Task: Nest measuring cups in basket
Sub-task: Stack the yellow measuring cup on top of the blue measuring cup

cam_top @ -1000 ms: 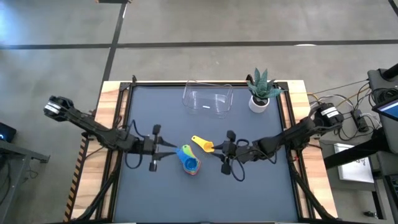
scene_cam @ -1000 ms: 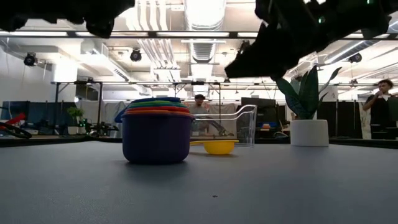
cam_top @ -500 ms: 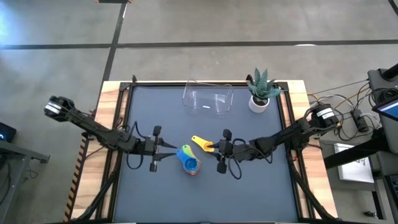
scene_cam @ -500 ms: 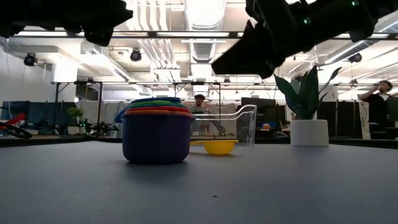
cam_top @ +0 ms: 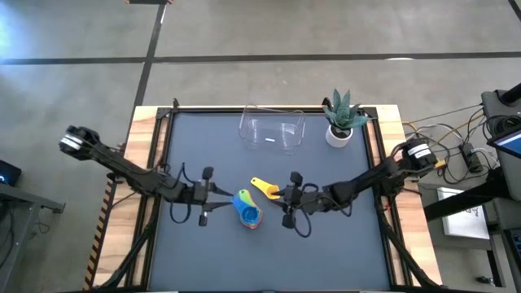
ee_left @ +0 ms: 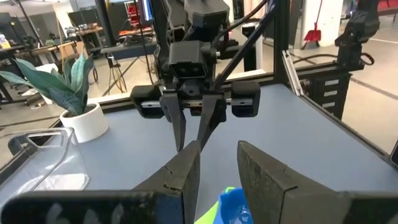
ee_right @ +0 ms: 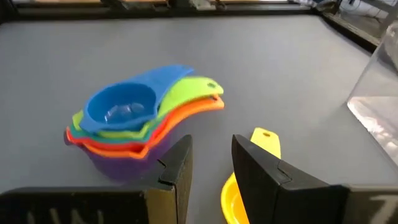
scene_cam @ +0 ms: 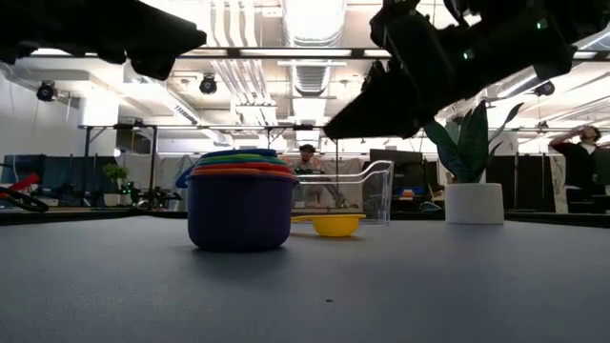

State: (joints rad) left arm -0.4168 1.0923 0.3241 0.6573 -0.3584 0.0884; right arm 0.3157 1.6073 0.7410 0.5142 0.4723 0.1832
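Note:
Several measuring cups sit nested in one stack [cam_top: 247, 208] [scene_cam: 239, 205] [ee_right: 130, 127], purple outermost and blue innermost, standing on its base mid-table. The handles point far-left. A lone yellow cup [cam_top: 264, 188] [scene_cam: 329, 225] [ee_right: 252, 180] rests upright beside it. The clear basket [cam_top: 271, 130] [scene_cam: 357, 191] stands at the far edge. My left gripper [cam_top: 224, 195] [ee_left: 217, 152] is open and hovers over the stack's blue handle [ee_left: 233, 202]. My right gripper [cam_top: 275, 198] [ee_right: 211, 146] is open above the yellow cup, one finger over it, apart from it.
A white pot with a spiky green plant [cam_top: 340, 120] [scene_cam: 474, 181] stands right of the basket at the far right corner. The dark table mat [cam_top: 326, 252] is bare toward the near edge. People show in the room beyond the table.
My right gripper has moved toward the table's left, nearing the yellow cup, and has dipped a little lower. My left gripper has edged lower toward the stack. The cups have stayed where they were.

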